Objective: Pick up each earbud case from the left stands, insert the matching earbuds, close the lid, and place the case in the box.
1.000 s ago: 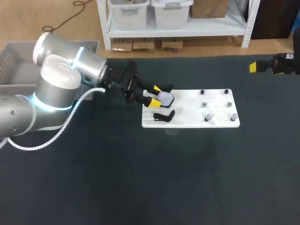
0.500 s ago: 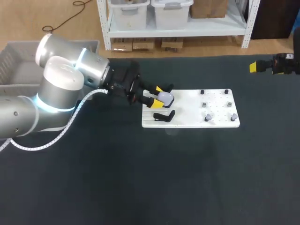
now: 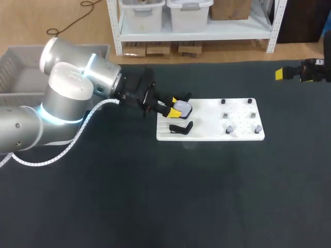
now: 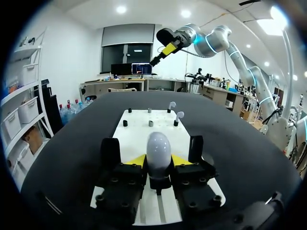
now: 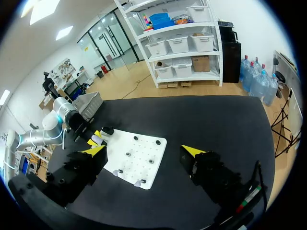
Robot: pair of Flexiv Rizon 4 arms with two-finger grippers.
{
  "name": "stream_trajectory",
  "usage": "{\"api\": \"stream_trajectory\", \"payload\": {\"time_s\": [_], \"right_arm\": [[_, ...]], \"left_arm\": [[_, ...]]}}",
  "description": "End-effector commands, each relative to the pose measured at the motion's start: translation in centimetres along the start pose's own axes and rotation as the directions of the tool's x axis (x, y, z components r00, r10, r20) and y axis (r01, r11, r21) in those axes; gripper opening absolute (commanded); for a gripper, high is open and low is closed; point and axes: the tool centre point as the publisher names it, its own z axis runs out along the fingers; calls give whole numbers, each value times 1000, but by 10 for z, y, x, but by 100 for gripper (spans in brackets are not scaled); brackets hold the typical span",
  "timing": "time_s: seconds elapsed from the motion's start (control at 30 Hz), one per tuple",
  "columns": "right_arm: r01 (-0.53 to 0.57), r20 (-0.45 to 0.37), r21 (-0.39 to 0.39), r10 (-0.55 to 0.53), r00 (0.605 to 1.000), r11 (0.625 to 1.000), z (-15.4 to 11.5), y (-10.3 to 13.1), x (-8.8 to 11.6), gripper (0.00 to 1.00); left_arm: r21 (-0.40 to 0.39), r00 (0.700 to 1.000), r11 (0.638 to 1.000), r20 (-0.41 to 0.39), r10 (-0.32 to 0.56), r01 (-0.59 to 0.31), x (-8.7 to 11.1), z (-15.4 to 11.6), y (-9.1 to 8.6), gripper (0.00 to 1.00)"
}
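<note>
Once lifted, likely light, rigid and slick: white case [image 4: 158, 149], egg-smooth, so prone to squirting out of a pinch. Sits on its stand at left end of board [image 3: 212, 135], mid-tabletop, nearer far edge. Left jaws close-set on it, yellow tips touching both flanks. Best held low across widest part, clear of any lid seam, moderate force only. Right jaws spread wide, empty, up by far right tabletop edge. Black piece [image 3: 180, 127] just beside case, towards near edge.
</note>
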Motion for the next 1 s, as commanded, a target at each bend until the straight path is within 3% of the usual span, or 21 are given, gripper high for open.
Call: {"api": "stream_trajectory", "payload": {"time_s": [0.03,0.27,0.53,0.83,1.0], "right_arm": [[0,0,0,0,1000,1000,0,0,0,100],[0,0,0,0,1000,1000,0,0,0,100],[0,0,0,0,1000,1000,0,0,0,100],[0,0,0,0,1000,1000,0,0,0,100],[0,0,0,0,1000,1000,0,0,0,100]], "left_arm": [[-10,1000,1000,2,5,-5,1,-1,-4,0],[-55,999,998,34,20,-18,-9,-19,-5,0],[-70,983,998,184,11,2,-48,-55,-15,0],[-91,937,996,350,16,17,-85,-85,-39,0],[-93,933,995,360,16,19,-89,-88,-41,0]]}}
